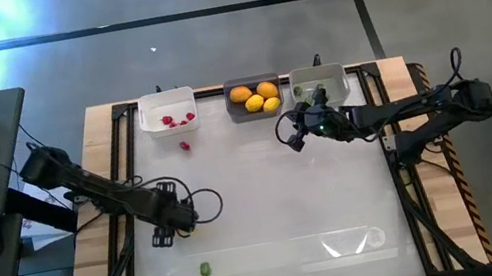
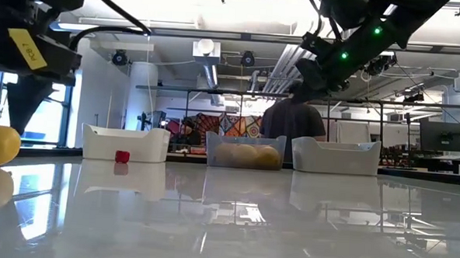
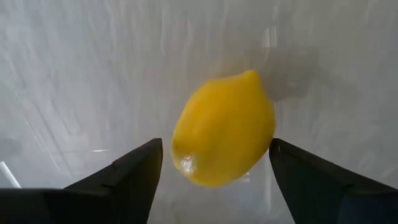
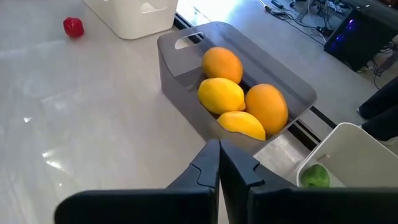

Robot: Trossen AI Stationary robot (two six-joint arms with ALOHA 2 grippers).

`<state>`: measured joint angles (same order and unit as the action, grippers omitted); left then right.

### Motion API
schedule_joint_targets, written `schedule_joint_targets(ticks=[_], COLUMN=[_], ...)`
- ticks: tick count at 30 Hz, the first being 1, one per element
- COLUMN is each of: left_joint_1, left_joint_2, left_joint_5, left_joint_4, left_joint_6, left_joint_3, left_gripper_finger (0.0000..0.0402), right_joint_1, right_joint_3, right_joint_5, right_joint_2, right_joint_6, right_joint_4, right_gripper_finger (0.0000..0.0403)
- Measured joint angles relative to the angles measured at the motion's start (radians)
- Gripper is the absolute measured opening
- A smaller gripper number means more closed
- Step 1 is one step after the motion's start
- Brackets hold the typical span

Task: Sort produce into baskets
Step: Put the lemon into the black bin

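A yellow lemon (image 3: 224, 127) lies on the white table toward its left side. My left gripper (image 1: 179, 227) points down over it, open, with one finger on either side of the lemon, the right one meeting its edge in the left wrist view. Along the far edge stand three baskets. The white one (image 1: 165, 99) holds red bits, the dark grey one (image 4: 186, 81) holds orange and yellow fruits (image 4: 242, 99), and the light grey one (image 1: 332, 74) holds a green piece (image 4: 314, 177). My right gripper (image 4: 219, 163) hovers shut just in front of the dark grey basket.
A red berry (image 1: 185, 146) lies on the table in front of the white basket. A green bit (image 1: 205, 268) lies near the front edge. The table's middle and right are bare. A person (image 2: 292, 120) stands behind the baskets, beyond the table.
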<state>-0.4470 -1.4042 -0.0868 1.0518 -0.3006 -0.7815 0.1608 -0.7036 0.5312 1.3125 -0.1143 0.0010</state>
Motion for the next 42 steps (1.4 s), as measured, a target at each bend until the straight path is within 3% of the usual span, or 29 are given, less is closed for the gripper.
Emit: schedule_joint_targets(ticks=[14,20,24,35,42], left_joint_1=[0.003,0.065,0.164,0.601,0.781], left_joint_2=[-0.007,-0.003,-0.003,-0.029,-0.184], left_joint_5=[-0.01,-0.03,-0.087,-0.149,-0.128], left_joint_4=[-0.067,-0.073,-0.074,-0.213,-0.301], left_joint_6=[0.052,0.132,0.28,0.837,1.016], left_joint_3=[-0.002,-0.049,-0.121,-0.377,-0.556], left_gripper_finger=[0.0167,0.0153,0.0153,0.0152,0.0152], right_joint_1=[0.0,0.0,0.008,0.091,0.147], right_joint_3=[0.0,0.0,0.0,0.0,-0.002], right_joint_5=[0.0,0.0,0.0,-0.054,-0.072], right_joint_2=[0.0,0.0,0.0,0.0,0.0], right_joint_6=[0.007,0.022,0.046,0.116,0.16], right_joint_4=[-0.016,-0.016,-0.016,0.048,0.119], right_gripper_finger=[0.0,0.0,0.0,0.0,0.0])
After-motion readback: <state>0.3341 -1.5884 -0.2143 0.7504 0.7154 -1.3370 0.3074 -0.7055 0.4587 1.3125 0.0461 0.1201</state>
